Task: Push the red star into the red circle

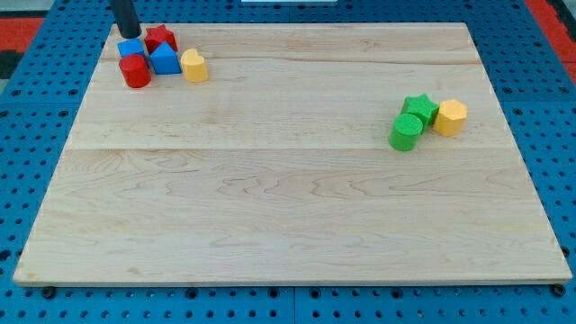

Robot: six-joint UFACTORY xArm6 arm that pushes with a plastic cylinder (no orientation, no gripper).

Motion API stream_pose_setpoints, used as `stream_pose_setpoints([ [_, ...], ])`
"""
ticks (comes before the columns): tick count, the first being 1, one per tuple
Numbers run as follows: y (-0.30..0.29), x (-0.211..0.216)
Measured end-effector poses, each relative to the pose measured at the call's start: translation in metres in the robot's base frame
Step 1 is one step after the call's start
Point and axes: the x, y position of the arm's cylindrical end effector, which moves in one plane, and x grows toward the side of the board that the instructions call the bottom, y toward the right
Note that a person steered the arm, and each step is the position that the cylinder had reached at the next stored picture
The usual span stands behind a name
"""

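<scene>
The red star [161, 38] sits near the view's top left corner of the wooden board [288, 180]. The red circle [136, 70], a short cylinder, stands just below and left of it. A blue block [131, 49] lies between them on the left, and a blue triangular block [165, 60] touches the star from below. My tip [129, 33] is at the board's top left, just above the blue block and to the left of the red star.
A yellow heart-like block [193, 66] lies right of the blue triangle. At the view's right, a green star [419, 109], a green cylinder [406, 132] and a yellow hexagon [450, 118] cluster together. A blue pegboard surrounds the board.
</scene>
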Motion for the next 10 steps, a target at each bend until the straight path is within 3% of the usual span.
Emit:
stream_pose_setpoints([
  [3,0.052,-0.008],
  [5,0.053,0.013],
  [10,-0.004,0.053],
])
